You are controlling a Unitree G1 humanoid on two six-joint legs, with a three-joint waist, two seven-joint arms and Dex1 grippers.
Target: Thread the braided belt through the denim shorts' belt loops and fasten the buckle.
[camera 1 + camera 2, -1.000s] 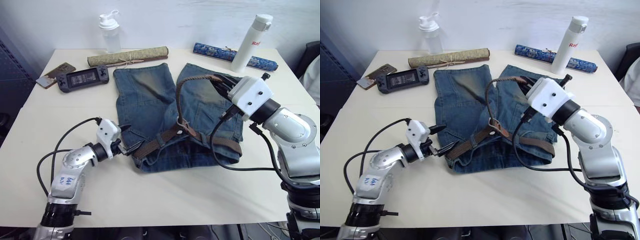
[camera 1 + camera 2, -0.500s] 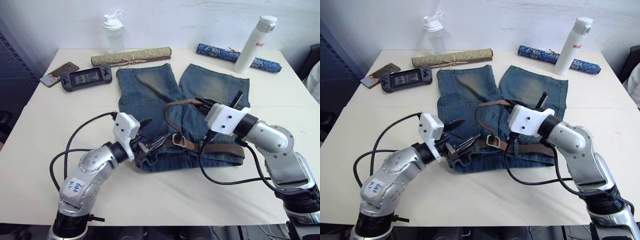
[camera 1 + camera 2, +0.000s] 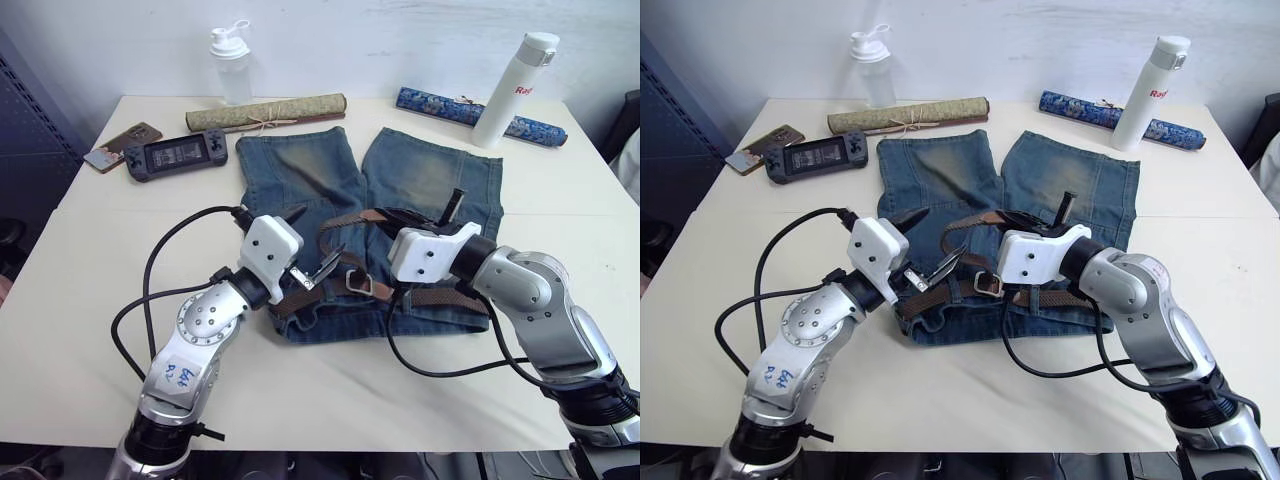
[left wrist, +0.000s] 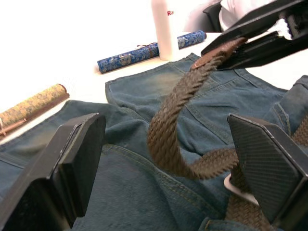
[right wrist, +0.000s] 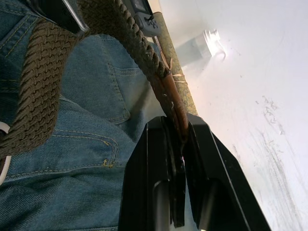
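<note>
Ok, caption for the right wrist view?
Right end effector pinching the braided belt by its leather tip above the denim shorts.

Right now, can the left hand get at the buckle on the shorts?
Probably yes. The left hand hangs open just beside the buckle, which lies exposed on the shorts. The raised loop of belt arches between its fingers and could snag, while the right hand pinches the belt's leather tip.

Bare desk [image 3: 330,390] lies open on the near side of the denim shorts [image 3: 300,180]. Beyond the shorts, a rolled mat [image 3: 266,111], shaker bottle [image 3: 231,65], blue roll [image 3: 480,110] and white flask [image 3: 512,74] block passage.
</note>
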